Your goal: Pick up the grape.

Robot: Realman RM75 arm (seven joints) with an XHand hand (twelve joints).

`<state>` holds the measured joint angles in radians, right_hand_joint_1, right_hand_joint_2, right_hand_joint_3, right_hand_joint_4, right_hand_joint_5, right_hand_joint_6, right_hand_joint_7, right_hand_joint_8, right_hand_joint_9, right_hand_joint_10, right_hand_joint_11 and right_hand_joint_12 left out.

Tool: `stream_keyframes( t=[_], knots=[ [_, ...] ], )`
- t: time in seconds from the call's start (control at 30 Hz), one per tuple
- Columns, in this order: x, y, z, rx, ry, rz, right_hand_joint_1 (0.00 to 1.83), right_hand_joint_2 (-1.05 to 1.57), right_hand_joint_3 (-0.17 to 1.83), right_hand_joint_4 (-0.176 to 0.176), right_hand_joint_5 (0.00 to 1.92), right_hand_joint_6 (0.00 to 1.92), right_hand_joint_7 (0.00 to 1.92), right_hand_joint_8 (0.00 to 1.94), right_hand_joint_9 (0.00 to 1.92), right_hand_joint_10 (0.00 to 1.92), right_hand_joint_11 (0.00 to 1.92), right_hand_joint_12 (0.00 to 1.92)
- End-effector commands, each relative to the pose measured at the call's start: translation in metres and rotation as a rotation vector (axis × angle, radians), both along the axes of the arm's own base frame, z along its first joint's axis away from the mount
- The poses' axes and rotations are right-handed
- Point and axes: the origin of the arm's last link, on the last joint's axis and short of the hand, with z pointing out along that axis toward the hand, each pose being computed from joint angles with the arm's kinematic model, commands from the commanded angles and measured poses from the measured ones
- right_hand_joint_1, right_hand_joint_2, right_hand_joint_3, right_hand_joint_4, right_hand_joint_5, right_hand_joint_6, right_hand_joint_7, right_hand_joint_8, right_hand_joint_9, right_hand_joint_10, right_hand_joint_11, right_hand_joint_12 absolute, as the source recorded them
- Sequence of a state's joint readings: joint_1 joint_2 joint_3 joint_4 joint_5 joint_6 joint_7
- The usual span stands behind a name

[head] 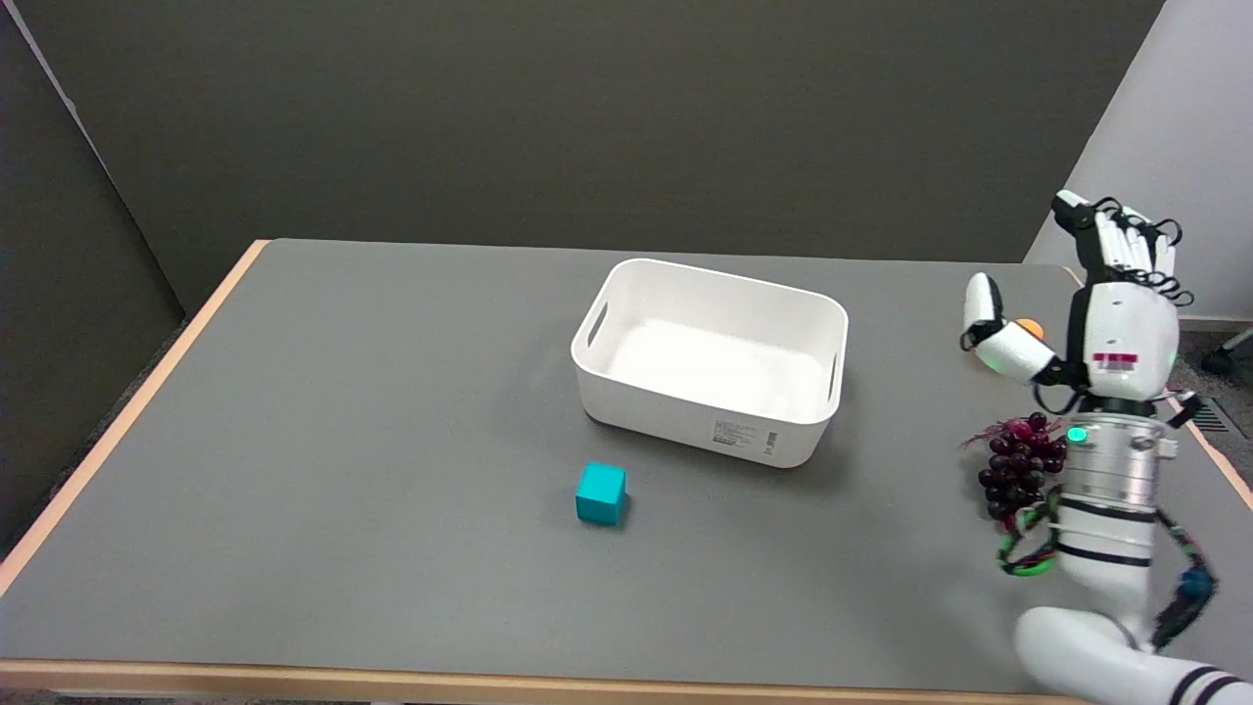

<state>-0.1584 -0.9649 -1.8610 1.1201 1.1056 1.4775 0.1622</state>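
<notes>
Grape bunch [1020,469] lies beside raised, spread right hand [1096,304].

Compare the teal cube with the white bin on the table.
The teal cube is small, solid and closed on all sides; the white bin is far larger, open-topped, hollow and empty. The cube has sharp edges; the bin has rounded corners, handle slots and a label. Both rest on the grey table, apart.

Even overhead light, soft shadows

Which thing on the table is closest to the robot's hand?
The orange thing, peeking out just behind the right hand. The grapes sit lower by the wrist; cube and bin are farther.
</notes>
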Motion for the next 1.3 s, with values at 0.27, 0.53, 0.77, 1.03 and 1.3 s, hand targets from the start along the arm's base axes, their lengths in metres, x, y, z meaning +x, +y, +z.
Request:
stream_keyframes(
  t=[0.27, 0.53, 0.77, 1.03, 1.3],
  knots=[
    [-0.045, 0.052, -0.084, -0.51, -0.252, -0.267, 0.5, 0.69, 0.81, -0.086, 0.25, 0.44, 0.32, 0.45, 0.16, 0.82, 0.0, 0.63],
    [-0.061, 0.075, -0.091, -0.517, -0.268, -0.343, 0.48, 0.69, 0.79, -0.093, 0.21, 0.4, 0.27, 0.42, 0.12, 0.77, 0.0, 0.51],
    [-0.072, 0.077, -0.092, -0.479, -0.332, -0.336, 0.43, 0.62, 0.94, -0.092, 0.17, 0.44, 0.22, 0.48, 0.12, 0.74, 0.0, 0.48],
    [-0.064, 0.056, -0.079, -0.472, -0.302, -0.276, 0.44, 0.64, 0.87, -0.091, 0.19, 0.43, 0.24, 0.44, 0.12, 0.76, 0.0, 0.53],
    [-0.087, 0.052, -0.065, -0.485, -0.387, -0.366, 0.51, 0.67, 0.8, -0.088, 0.23, 0.42, 0.3, 0.42, 0.15, 0.8, 0.0, 0.67]
  ],
)
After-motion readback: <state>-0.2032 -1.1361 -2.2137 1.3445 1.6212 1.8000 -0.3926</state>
